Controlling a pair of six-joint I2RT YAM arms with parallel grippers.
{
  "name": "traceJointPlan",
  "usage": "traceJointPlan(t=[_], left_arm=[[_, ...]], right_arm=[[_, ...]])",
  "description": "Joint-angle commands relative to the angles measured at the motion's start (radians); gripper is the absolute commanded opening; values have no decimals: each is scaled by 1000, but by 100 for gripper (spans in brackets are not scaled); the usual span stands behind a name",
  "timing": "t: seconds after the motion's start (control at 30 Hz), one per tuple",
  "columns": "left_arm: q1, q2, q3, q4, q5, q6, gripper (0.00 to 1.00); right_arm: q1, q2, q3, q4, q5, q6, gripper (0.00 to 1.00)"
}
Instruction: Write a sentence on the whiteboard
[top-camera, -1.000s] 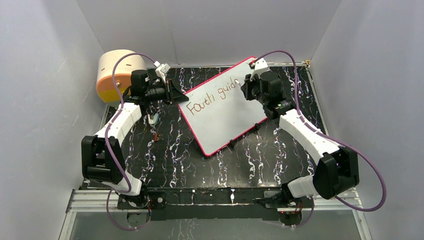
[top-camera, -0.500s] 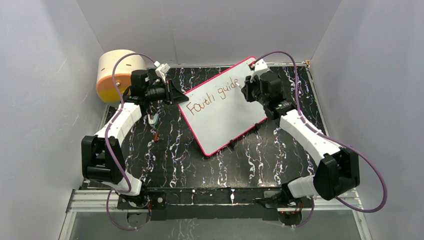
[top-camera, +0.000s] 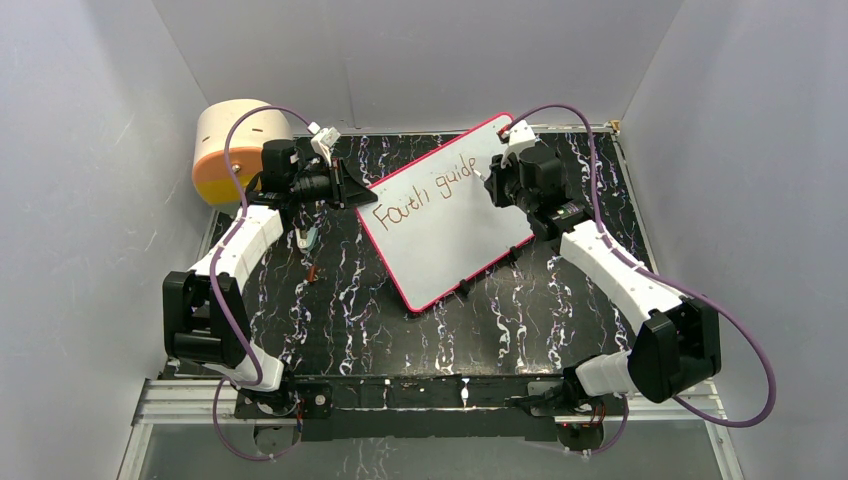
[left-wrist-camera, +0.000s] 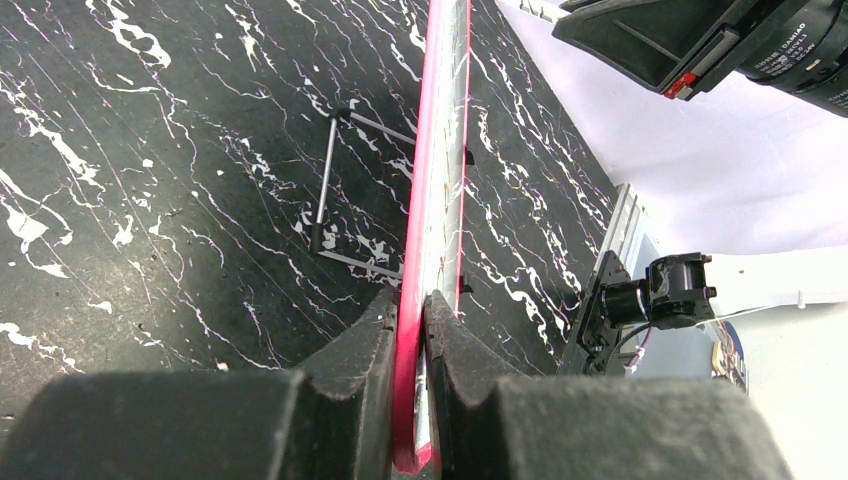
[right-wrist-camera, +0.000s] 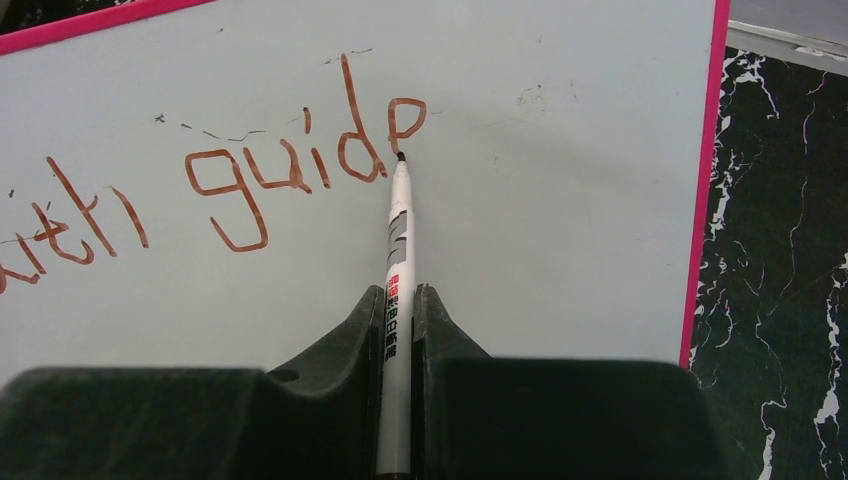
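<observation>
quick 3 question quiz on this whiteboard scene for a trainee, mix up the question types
1. True or false: the left pincer is shut on the pink edge of the whiteboard.
2. Multiple choice: the right pincer holds a marker. Which letter of the sentence does its tip touch? A) the opening F B) the g C) the last letter, just after the d
3. Short answer: what round thing stands at the far left, beyond the left arm?

Key
1. True
2. C
3. The tan-and-orange drum
</observation>
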Motion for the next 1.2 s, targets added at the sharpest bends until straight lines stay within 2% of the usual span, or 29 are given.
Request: traceJointPlan(t=[0.0, 1.17], left_arm=[[-23, 42, -9, -88, -95, 53, 0], [-23, 43, -9, -88, -97, 53, 0]], right_arm=[[-2, -20, -3, -8, 30, 4, 0], [-5, -38, -13, 120, 69, 5, 0]])
